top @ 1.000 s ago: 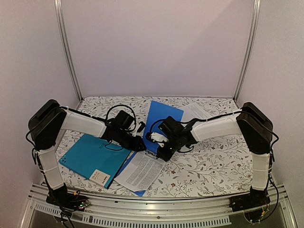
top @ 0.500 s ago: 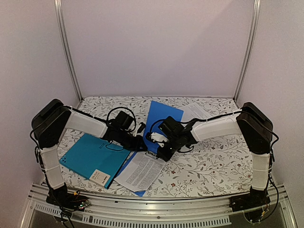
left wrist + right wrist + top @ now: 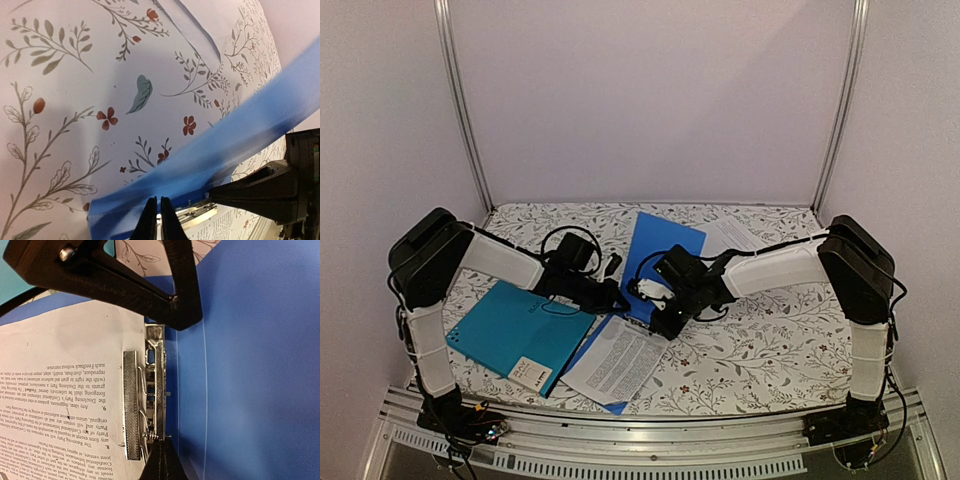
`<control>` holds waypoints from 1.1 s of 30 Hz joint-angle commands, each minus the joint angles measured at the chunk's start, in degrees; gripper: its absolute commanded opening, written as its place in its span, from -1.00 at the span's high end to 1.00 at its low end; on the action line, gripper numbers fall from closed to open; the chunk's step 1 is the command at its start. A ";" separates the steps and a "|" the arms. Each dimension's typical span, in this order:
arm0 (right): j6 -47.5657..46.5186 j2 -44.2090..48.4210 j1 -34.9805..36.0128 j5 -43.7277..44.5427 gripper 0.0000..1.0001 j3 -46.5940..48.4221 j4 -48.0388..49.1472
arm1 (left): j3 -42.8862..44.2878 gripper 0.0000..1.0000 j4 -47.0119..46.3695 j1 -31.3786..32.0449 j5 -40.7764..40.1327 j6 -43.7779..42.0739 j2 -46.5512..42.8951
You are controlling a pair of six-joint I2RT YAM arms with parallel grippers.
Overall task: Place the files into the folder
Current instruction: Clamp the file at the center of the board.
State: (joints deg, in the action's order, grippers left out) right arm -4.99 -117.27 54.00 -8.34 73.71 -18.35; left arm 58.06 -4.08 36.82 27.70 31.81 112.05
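The teal folder (image 3: 515, 330) lies closed at the left, its white label (image 3: 530, 372) toward the front. One printed sheet (image 3: 615, 360) lies on an open plain blue folder (image 3: 665, 245), its top edge under a metal clip (image 3: 145, 405). The other sheet (image 3: 735, 237) lies at the back right. My left gripper (image 3: 155, 220) is shut, tips at the blue cover's edge (image 3: 215, 150) by the clip; that cover stands lifted off the table. My right gripper (image 3: 161, 447) is shut, tip at the clip's near end. Both grippers meet over the blue folder's fold (image 3: 640, 308).
The floral tablecloth (image 3: 770, 340) covers the table. Metal frame posts (image 3: 460, 110) stand at the back corners, and a metal rail (image 3: 650, 430) runs along the front edge.
The left arm has shifted slightly, its gripper edging back at the blue folder's fold. The right arm and the papers have not moved.
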 commanded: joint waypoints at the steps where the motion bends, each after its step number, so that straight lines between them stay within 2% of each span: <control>1: 0.16 -6.52 0.76 -0.18 1.00 -5.15 -13.75 | -2.64 0.79 -3.52 -0.52 2.26 2.31 1.46; 6: 0.34 -6.83 0.79 -0.29 1.00 -4.97 -13.67 | -4.10 0.66 -5.83 -0.52 3.12 4.07 0.70; 17: 0.58 -6.83 0.89 -0.32 1.00 -5.06 -13.69 | -7.25 0.57 -10.26 -0.61 2.62 5.03 -3.76; 25: 0.60 -6.83 0.90 -0.25 1.00 -4.99 -13.69 | -7.08 0.46 -8.14 0.16 3.08 4.56 -3.24; 30: 0.65 -6.98 0.92 -0.36 1.00 -4.98 -13.71 | -7.44 0.45 -6.45 0.82 2.01 4.21 -2.75; 33: 0.68 -7.07 0.91 -0.36 1.00 -4.83 -13.74 | -7.27 0.56 -5.90 1.30 2.09 4.19 -2.29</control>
State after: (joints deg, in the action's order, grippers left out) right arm -4.97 -117.30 54.00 -9.80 73.54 -18.35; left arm 51.31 -11.62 37.10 30.17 36.64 110.04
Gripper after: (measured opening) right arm 0.005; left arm 0.253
